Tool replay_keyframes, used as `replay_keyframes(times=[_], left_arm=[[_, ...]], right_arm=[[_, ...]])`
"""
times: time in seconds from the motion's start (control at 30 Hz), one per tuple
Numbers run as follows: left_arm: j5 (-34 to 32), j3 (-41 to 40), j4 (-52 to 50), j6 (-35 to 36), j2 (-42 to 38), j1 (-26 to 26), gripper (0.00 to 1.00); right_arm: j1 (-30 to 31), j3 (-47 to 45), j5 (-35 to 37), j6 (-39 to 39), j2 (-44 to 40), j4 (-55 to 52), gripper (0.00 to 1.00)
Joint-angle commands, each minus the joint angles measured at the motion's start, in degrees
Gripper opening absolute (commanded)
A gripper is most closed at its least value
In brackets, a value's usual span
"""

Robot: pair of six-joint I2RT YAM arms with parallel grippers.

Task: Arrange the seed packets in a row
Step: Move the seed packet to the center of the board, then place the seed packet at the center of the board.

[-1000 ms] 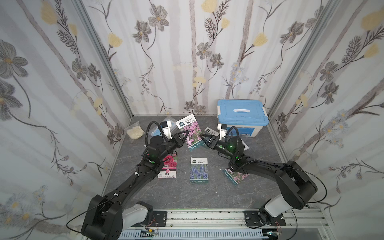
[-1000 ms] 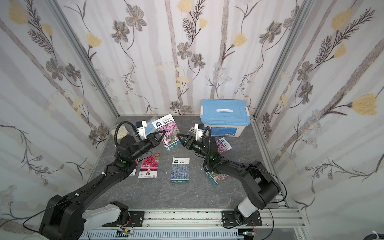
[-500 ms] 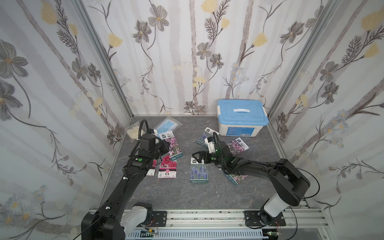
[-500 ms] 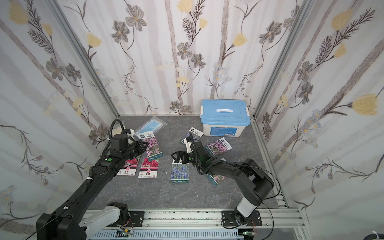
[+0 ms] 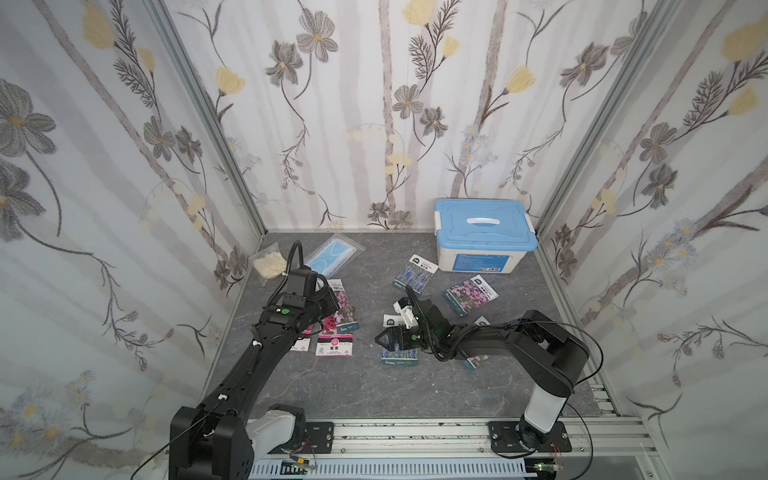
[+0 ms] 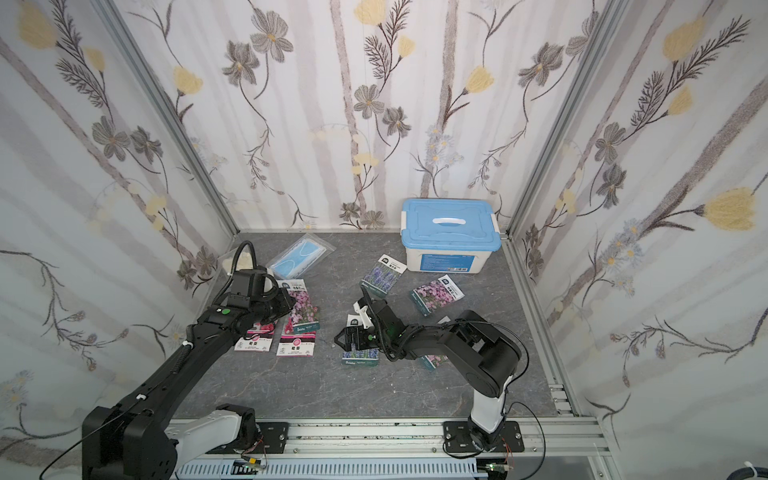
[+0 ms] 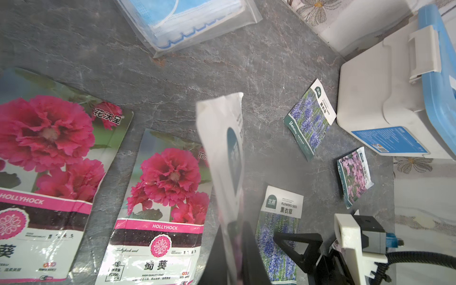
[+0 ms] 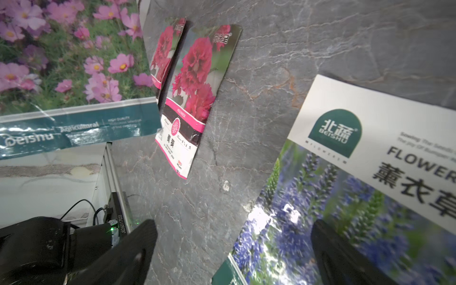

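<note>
Floral wallpaper closes three sides of a grey marbled tabletop (image 5: 374,390). The left gripper (image 5: 331,300) is clamped on a pink cosmos packet (image 5: 346,308), which is lifted and overlaps the top of one of two hollyhock packets (image 5: 335,341) lying side by side. The right gripper (image 5: 383,337), its jaws spread wide and holding nothing, hangs low at the edge of a lavender packet (image 5: 399,358). One finger (image 8: 333,249) is over the packet and the other over bare stone; contact cannot be told. Bare tabletop separates the hollyhocks from the lavender, and a broad strip runs along the front rail. A second lavender packet (image 5: 415,272) and a pink-flowered packet (image 5: 469,293) lie near a blue-lidded box (image 5: 484,232). A mask bag (image 5: 334,254) sits at rear left.
</note>
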Motion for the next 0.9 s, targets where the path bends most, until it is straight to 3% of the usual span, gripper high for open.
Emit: replay_keyframes(times=[0.0,0.13,0.37,0.43,0.63,0.87], left_arm=[[2.0,0.9,1.9,1.6,1.7,-1.3,0.00],[3.0,1.1,4.1,1.6,4.4,-3.4,0.00],[5.2,1.8,7.5,1.9,10.1,-8.2,0.00],[5.7,1.8,8.9,1.7,12.0,-9.6,0.00],[7.8,2.4,11.5,1.2,18.0,-12.3,0.00],[10.1,2.9,10.9,2.5,24.4,-13.3,0.00]], right_arm=[[-0.1,-0.3,10.2,-2.3,-1.2,-10.3,1.00],[-0.9,-2.2,17.2,-2.3,-4.1,-16.3,1.00],[-4.6,-10.2,20.6,-1.6,-13.5,-17.4,1.00],[-7.5,-11.2,20.5,-2.3,-16.4,-17.7,1.00],[-8.4,-11.0,19.5,-3.7,-24.9,-19.2,1.00],[-8.7,-10.2,19.5,-5.8,-28.4,-19.6,1.00]])
